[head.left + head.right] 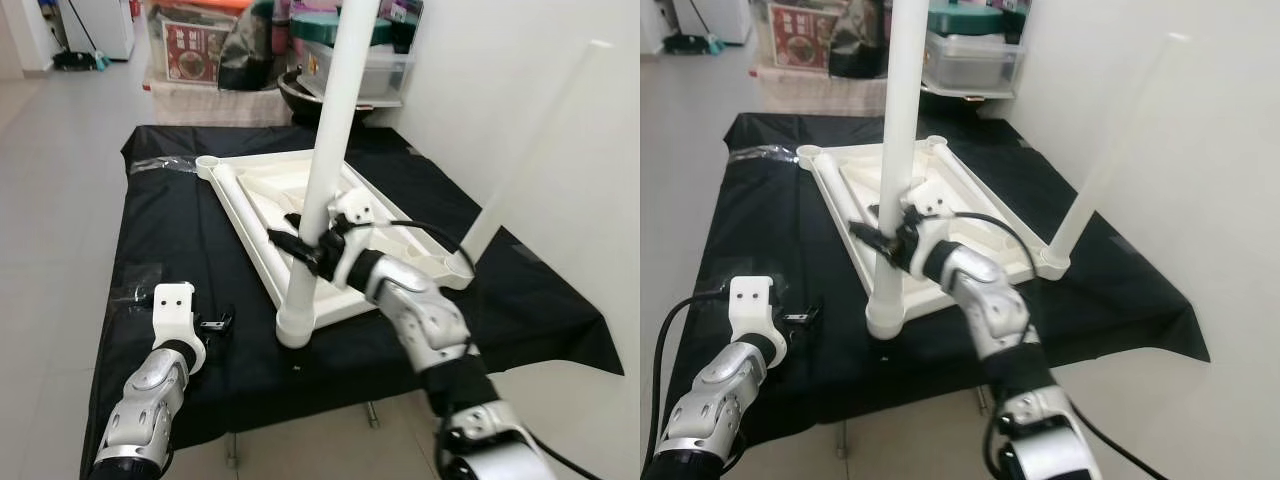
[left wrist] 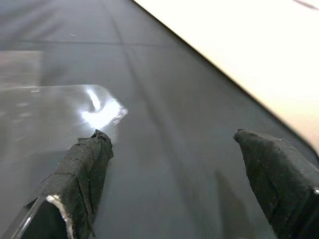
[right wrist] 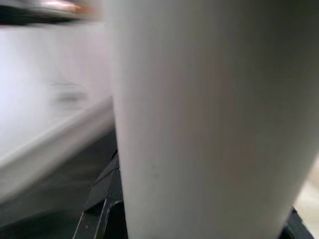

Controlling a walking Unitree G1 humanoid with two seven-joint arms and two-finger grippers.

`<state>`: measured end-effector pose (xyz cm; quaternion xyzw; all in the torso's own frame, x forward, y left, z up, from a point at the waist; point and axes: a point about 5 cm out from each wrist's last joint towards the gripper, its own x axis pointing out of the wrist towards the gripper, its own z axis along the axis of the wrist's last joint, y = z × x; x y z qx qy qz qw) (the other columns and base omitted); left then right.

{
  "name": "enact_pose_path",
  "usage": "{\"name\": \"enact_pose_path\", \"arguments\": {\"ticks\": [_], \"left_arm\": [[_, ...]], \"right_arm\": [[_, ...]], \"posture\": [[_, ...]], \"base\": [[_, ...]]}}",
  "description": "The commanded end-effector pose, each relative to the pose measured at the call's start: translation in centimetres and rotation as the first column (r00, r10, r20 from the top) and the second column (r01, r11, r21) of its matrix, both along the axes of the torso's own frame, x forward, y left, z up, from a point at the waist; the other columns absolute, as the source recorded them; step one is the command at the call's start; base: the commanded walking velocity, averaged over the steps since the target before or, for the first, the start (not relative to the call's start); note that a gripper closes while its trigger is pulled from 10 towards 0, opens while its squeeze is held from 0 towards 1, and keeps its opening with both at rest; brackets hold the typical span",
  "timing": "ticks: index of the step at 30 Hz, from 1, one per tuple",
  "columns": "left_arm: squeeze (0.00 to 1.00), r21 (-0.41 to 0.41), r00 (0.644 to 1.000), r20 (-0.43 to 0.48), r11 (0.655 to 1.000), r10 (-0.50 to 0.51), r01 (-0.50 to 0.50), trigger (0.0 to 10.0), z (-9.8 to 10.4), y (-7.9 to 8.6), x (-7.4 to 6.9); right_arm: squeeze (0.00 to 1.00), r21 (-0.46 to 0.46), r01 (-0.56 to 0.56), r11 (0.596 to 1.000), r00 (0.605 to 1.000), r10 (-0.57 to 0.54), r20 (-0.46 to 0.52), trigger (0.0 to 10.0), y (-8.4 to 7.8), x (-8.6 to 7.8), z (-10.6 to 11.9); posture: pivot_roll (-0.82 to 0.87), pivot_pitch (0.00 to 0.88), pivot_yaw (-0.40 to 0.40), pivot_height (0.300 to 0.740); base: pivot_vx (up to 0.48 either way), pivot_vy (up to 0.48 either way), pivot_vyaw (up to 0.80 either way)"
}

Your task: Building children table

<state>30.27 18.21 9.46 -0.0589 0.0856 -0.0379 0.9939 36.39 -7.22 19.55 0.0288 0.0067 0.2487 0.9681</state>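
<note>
A white table top (image 1: 262, 190) lies upside down on a black cloth (image 1: 180, 220). Two white legs stand in its corner sockets: a near leg (image 1: 335, 120) at the front corner and a second leg (image 1: 535, 150) at the right corner. My right gripper (image 1: 297, 243) is shut around the lower part of the near leg (image 3: 209, 119), its black fingers (image 3: 102, 199) on either side. My left gripper (image 1: 215, 322) hovers low over the cloth to the left of the near leg's socket. It is open, its fingers (image 2: 82, 169) wide apart with nothing between them.
Two far corner sockets (image 1: 808, 152) hold no leg. Clear plastic wrap (image 1: 160, 165) lies on the cloth's left side. A white wall (image 1: 540, 60) stands close on the right. Boxes and storage bins (image 1: 200, 50) crowd the back. Tiled floor (image 1: 50, 200) lies left.
</note>
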Motion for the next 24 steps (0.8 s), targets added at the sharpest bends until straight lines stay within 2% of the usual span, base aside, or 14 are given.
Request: {"name": "enact_pose_path", "arguments": {"ticks": [1, 2, 6, 7, 8, 12, 13, 14, 17, 18, 20, 21, 23, 24], "left_arm": [[0.00, 0.003, 0.999, -0.037, 1.000, 0.001, -0.001, 10.0, -0.8, 0.0, -0.3], [0.00, 0.002, 0.999, -0.038, 1.000, 0.001, -0.001, 10.0, -0.8, 0.1, -0.3], [0.00, 0.001, 0.999, -0.040, 1.000, 0.000, 0.000, 10.0, -0.9, 0.0, -0.4], [0.00, 0.001, 0.999, -0.042, 1.000, -0.004, 0.004, 10.0, -0.9, -0.1, -0.3], [0.00, 0.001, 0.999, -0.044, 1.000, -0.008, 0.008, 10.0, -1.0, -0.2, -0.3], [0.00, 0.001, 0.999, -0.045, 1.000, -0.012, 0.012, 10.0, -1.0, -0.3, -0.3], [0.00, 0.002, 0.999, -0.044, 1.000, -0.014, 0.014, 10.0, -0.9, -0.3, -0.2], [0.00, 0.002, 0.999, -0.043, 1.000, -0.013, 0.014, 10.0, -0.8, -0.2, -0.1], [0.00, 0.003, 0.999, -0.041, 1.000, -0.012, 0.012, 10.0, -0.8, -0.1, 0.0], [0.00, 0.002, 0.999, -0.041, 1.000, -0.010, 0.010, 10.0, -0.8, -0.1, 0.0], [0.00, 0.000, 0.999, -0.043, 1.000, -0.009, 0.009, 10.0, -1.0, -0.2, -0.1], [0.00, 0.000, 0.999, -0.043, 1.000, -0.009, 0.009, 10.0, -1.0, -0.2, -0.1], [0.00, -0.003, 0.999, -0.044, 1.000, -0.011, 0.011, 10.0, -1.0, -0.4, -0.2], [0.00, -0.004, 0.999, -0.043, 1.000, -0.012, 0.011, 10.0, -1.0, -0.4, -0.2]], "right_arm": [[0.00, -0.221, 0.408, 0.886, 0.874, -0.449, -0.185, 0.0, -5.8, -0.1, -5.4], [0.00, -0.220, 0.446, 0.868, 0.855, -0.486, -0.184, 0.0, -6.1, -0.6, -5.5], [0.00, -0.209, 0.459, 0.863, 0.848, -0.496, -0.186, 0.0, -5.5, -1.4, -5.7], [0.00, -0.215, 0.428, 0.878, 0.868, -0.466, -0.173, 7.4, -4.7, -1.7, -5.6], [0.00, -0.206, 0.405, 0.891, 0.880, -0.441, -0.175, 10.0, -4.1, -1.9, -5.6], [0.00, -0.193, 0.372, 0.908, 0.898, -0.405, -0.173, 10.0, -3.6, -1.9, -5.4], [1.00, -0.129, 0.340, 0.932, 0.923, -0.357, -0.144, 10.0, -3.4, -1.6, -4.4], [1.00, -0.061, 0.313, 0.948, 0.940, -0.318, -0.125, 10.0, -3.4, -1.3, -3.4], [1.00, -0.003, 0.240, 0.971, 0.968, -0.239, -0.078, 10.0, -3.2, -0.8, -1.8], [0.00, 0.059, 0.096, 0.994, 0.995, -0.095, -0.018, 10.0, -3.1, -0.4, 0.1], [0.00, 0.057, -0.160, 0.986, 0.985, 0.155, 0.072, 10.0, -3.0, -0.5, 2.4], [0.00, 0.057, -0.160, 0.986, 0.985, 0.155, 0.072, 10.0, -3.0, -0.5, 2.4], [0.00, 0.010, -0.344, 0.939, 0.932, 0.340, 0.128, 10.0, -3.0, -1.6, 3.5], [0.00, 0.000, -0.437, 0.899, 0.890, 0.433, 0.141, 10.0, -2.9, -2.1, 3.8]], "posture": [[0.11, 0.000, -0.152, 0.740], [0.11, 0.000, -0.152, 0.740], [0.10, 0.000, -0.146, 0.740], [0.09, 0.000, -0.141, 0.740], [0.09, 0.000, -0.136, 0.740], [0.09, 0.000, -0.136, 0.740], [0.09, 0.000, -0.135, 0.740], [0.09, 0.000, -0.137, 0.740], [0.09, 0.000, -0.138, 0.740], [0.08, 0.000, -0.138, 0.740], [0.08, 0.000, -0.139, 0.740], [0.08, 0.000, -0.139, 0.740], [0.09, 0.000, -0.142, 0.740], [0.09, 0.000, -0.146, 0.740]], "base": [[0.000, 0.000, 0.00], [0.000, 0.000, 0.00], [0.000, 0.000, 0.00], [0.000, 0.000, 0.00], [0.000, 0.000, 0.00], [0.000, 0.000, 0.00], [0.000, 0.000, 0.00], [0.000, 0.000, 0.00], [0.000, 0.000, 0.00], [0.000, 0.000, 0.00], [0.000, 0.000, 0.00], [0.000, 0.000, 0.00], [0.000, 0.000, 0.00], [0.000, 0.000, 0.00]]}}
